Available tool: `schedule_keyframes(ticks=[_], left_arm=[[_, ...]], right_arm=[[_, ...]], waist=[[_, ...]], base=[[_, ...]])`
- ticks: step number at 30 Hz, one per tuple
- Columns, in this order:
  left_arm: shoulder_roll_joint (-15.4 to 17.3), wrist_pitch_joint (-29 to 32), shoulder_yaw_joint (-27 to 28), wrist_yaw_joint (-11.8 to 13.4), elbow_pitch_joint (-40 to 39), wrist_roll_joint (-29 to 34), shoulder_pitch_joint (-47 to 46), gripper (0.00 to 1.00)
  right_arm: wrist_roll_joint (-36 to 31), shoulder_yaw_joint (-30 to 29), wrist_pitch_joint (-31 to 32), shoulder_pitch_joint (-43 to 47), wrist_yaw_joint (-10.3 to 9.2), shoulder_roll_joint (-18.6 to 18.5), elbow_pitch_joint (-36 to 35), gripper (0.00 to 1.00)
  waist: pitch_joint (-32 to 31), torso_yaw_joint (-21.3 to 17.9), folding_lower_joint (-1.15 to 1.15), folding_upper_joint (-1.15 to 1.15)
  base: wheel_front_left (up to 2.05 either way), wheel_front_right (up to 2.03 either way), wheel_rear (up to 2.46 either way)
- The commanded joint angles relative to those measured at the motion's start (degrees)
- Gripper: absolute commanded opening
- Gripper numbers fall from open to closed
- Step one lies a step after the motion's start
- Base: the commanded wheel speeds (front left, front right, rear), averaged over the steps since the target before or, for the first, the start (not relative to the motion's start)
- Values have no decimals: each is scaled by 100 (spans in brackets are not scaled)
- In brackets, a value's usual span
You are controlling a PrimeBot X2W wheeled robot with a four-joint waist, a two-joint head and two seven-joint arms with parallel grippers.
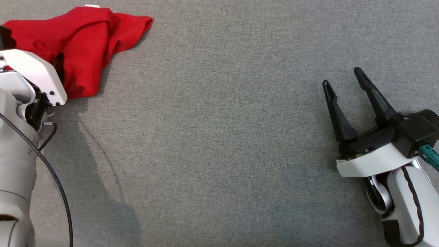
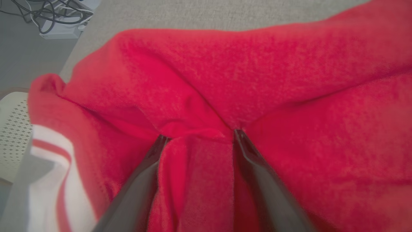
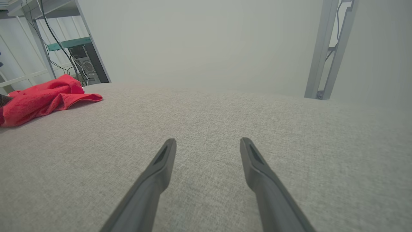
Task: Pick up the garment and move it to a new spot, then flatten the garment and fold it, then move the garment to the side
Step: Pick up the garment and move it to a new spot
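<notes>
One step out of several is only just starting. The garment is lying bunched up at the far left of the grey table top, so it's not looking picked up yet. Moving, flattening, folding & sliding it aside are all waiting, as far as the pics are showing.

The left gripper is poking into the red pile w/ its fingers spread wide. A ridge of cloth is sitting between them, but they aren't squeezing it. The right gripper is hanging over bare table, well apart from the garment, fingers spread too, nothing in them.

The garment is looking soft & fuzzy like a knit — floppy, lumpy, full of deep folds, w/ a white striped edge showing at one side. The table top is looking like rough woven cloth, lying flat. The fingers are looking hard, dark & thin — coming to points.
</notes>
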Motion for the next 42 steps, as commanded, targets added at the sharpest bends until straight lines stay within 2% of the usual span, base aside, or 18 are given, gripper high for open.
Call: schedule_keyframes(ticks=[1, 2, 3, 4, 12, 21, 22, 25, 30, 38, 42], left_arm=[[-131, 184, -66, -36, 182, -26, 164, 85], [-125, 241, -70, -42, 221, -55, 177, 42], [-113, 272, -77, -46, 251, -76, 192, 9], [-98, 284, -86, -39, 270, -95, 206, 0], [-19, -254, -110, -46, 166, -380, 289, 0], [10, -1804, -276, -43, -371, -638, 479, 0], [10, -1804, -276, -43, -371, -638, 479, 0], [-80, -2187, -736, -44, -895, -867, 712, 0], [-146, -2454, -1295, -44, -1896, -1333, 1045, 0], [-323, -2504, -1710, -45, -3306, -1645, 1374, 0], [-567, -2506, -1924, -44, -3851, -1700, 1528, 0]], right_arm=[[-13, -23, 8, 82, -4, -64, 135, 100], [-17, -23, 8, 83, -4, -68, 139, 100], [-17, -25, 8, 82, -4, -72, 140, 100], [-16, -32, 8, 84, -4, -74, 140, 100], [-85, -65, 5, 143, -3, 15, 166, 100], [-17, -29, 4, 329, -3, 196, 333, 100], [-17, -29, 4, 329, -3, 196, 333, 100], [23, -102, 4, 434, -3, 300, 409, 100], [22, -215, 4, 567, -3, 471, 475, 100], [38, -435, 4, 677, -3, 638, 451, 100], [4, -555, 4, 704, -3, 694, 405, 100]], waist=[[4, -16, 0, 0], [0, -25, 0, 0], [-8, -31, 0, 0], [-19, -35, 0, 0], [-370, 11, 0, 0], [-1169, -15, 0, 0], [-1169, -15, 0, 0], [-1548, -82, 0, 0], [-2010, -254, 0, 0], [-2321, -773, 0, 0], [-2311, -1111, 0, 0]], base=[[0, 0, 0], [0, 0, 0], [0, 0, 0], [0, 0, 0], [0, 0, 0], [0, 0, 0], [0, 0, 0], [0, 0, 0], [0, 0, 0], [0, 0, 0], [0, 0, 0]])
